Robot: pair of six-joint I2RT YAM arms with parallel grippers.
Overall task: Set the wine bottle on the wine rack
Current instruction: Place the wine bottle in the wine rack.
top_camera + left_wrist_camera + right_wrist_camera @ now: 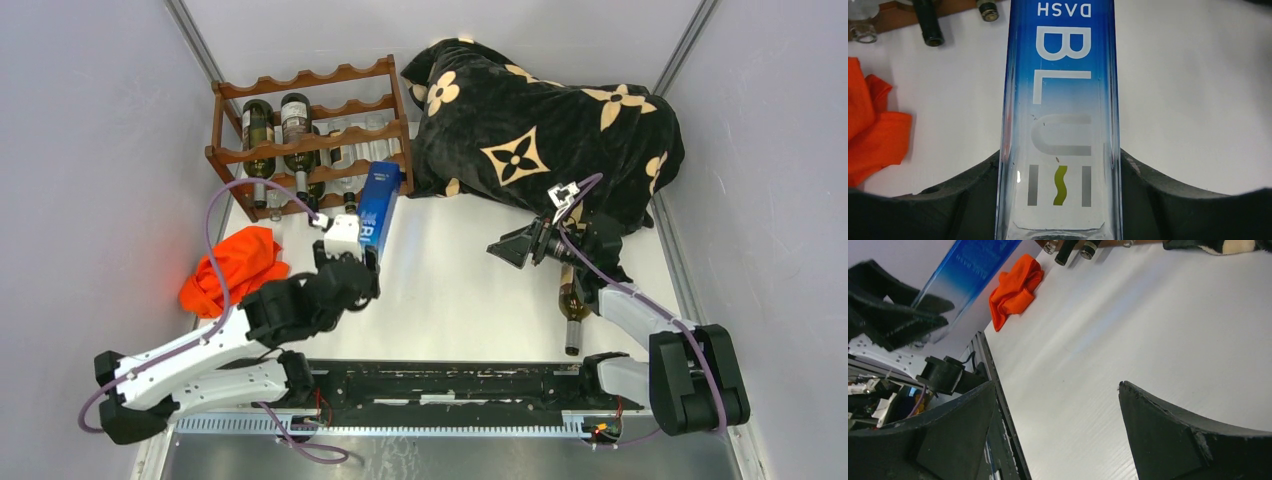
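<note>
Left arm: the left end effector (1060, 200) is pinching the blue bottle (379, 205), one finger on each flat side. It grips near the wrist end, which leaves most of the bottle's length free ahead of the fingers for feeding into a slot.
Task bottle: the blue bottle is held off the bench (450, 290), tilted, just before the right end of the wine rack (310, 135). Whether its far end touches the rails cannot be told.
Rack: it stands in the far left corner. Stored bottles (295, 122) fill the left slots, necks towards the near edge, so the right side looks like the likely spot.
Right arm: the right end effector (1058, 440) is spread wide and holds nothing. It hangs before the black blanket (545, 130), well apart from the rack, probably to keep clear.
Spare bottle: a green wine bottle (573, 300) lies towards the right edge, partly under the right arm.
Left edge: an orange cloth (235, 270) lies crumpled, clear of the approach.
</note>
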